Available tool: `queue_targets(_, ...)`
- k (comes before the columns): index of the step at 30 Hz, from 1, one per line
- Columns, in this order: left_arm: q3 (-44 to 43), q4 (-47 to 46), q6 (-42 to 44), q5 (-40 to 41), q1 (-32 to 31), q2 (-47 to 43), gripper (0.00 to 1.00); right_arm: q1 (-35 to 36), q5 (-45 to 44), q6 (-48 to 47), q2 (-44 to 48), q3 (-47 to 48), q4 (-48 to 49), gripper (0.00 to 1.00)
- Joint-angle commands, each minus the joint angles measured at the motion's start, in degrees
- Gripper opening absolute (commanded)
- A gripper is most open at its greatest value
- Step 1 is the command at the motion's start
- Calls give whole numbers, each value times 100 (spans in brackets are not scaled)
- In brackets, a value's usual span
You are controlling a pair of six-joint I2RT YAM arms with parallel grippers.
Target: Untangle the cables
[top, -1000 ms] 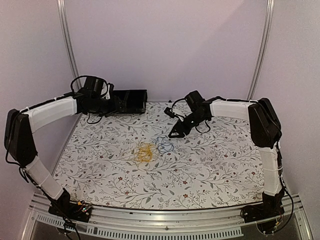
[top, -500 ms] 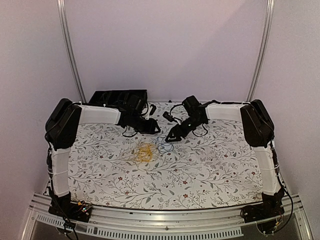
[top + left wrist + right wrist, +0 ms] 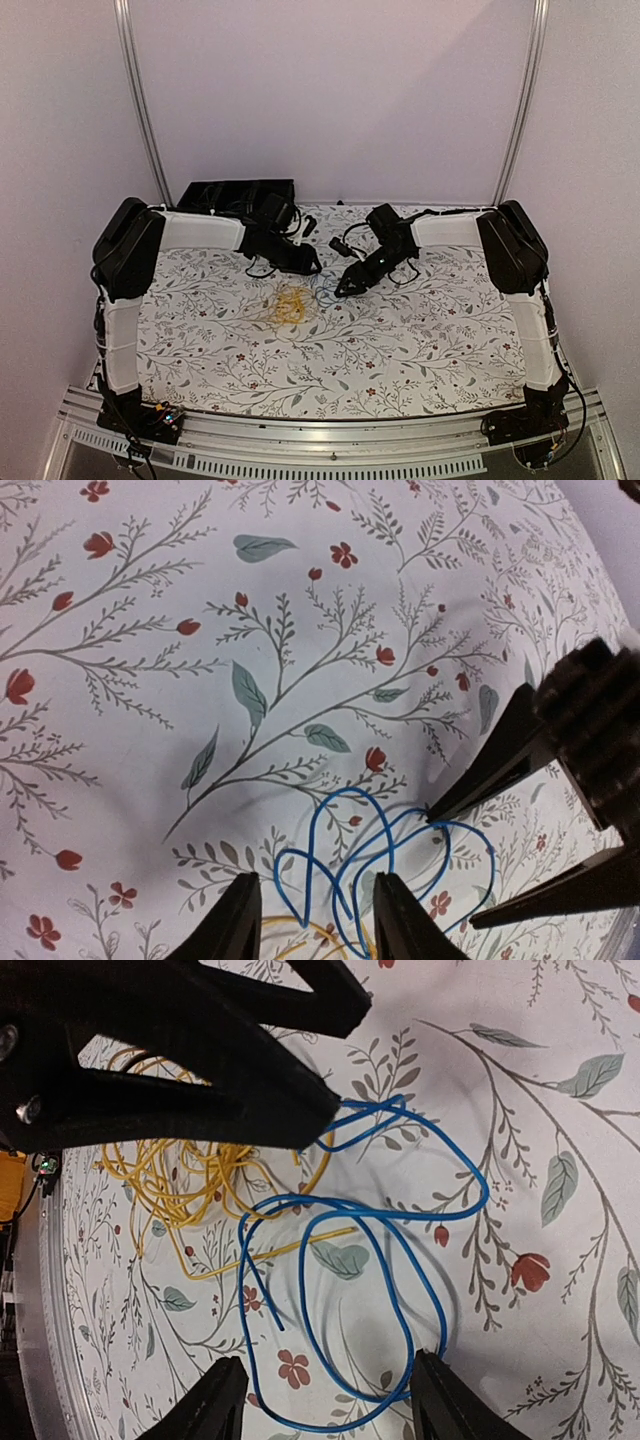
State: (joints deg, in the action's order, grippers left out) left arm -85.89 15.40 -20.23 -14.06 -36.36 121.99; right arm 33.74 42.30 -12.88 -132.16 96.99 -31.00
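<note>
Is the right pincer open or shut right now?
Open. The right pincer shows its fingers apart in its wrist view, a loop of the blue cable lying between them.

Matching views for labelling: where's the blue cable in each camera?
Top external: blue cable mid-frame, faint and small.
Left wrist: bottom centre, loops reaching upward.
Right wrist: centre of the picture, large loops.
Shared landmark: yellow cable right beside it, at the bottom edge in left wrist and upper left in right wrist.
</note>
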Motion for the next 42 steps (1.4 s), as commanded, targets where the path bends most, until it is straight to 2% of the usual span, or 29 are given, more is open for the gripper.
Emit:
queue_targets(1, 305, 49, 184, 16, -16, -411, 37, 19, -93, -3, -155, -57, 33, 57)
queue_targets(3, 450, -31, 230, -25, -15, -447, 30, 19, -102, -12, -194, -69, 33, 50)
queue_targets(5, 480, -53, 257, -39, -12, -417, 28, 19, -94, -5, -218, -79, 41, 48)
queue_targets(10, 189, 9, 327, -58, -14, -91, 31, 19, -159, -10, -265, -90, 42, 48)
queue_targets(17, -159, 87, 429, -72, -8, 330, 23, 19, -206, -21, -275, -132, 46, 49)
queue_targets(22, -310, 209, 510, -144, 22, 448, 22, 19, -244, -30, -275, -169, 59, 49)
queue_targets(29, -178, 240, 538, -224, 95, 353, 2, 19, -281, -18, -284, -198, 84, 49)
queue_targets(33, -190, 366, 472, -2, 231, 47, 0, 19, -599, -34, -317, -234, 90, 47)
queue_targets(35, -212, 444, 452, 130, 346, -272, 0, 19, -841, -39, -318, -313, 113, 43)
queue_targets(42, -452, 350, 246, 327, 850, -1554, 0, 19, -1347, 140, -420, -545, 143, 18)
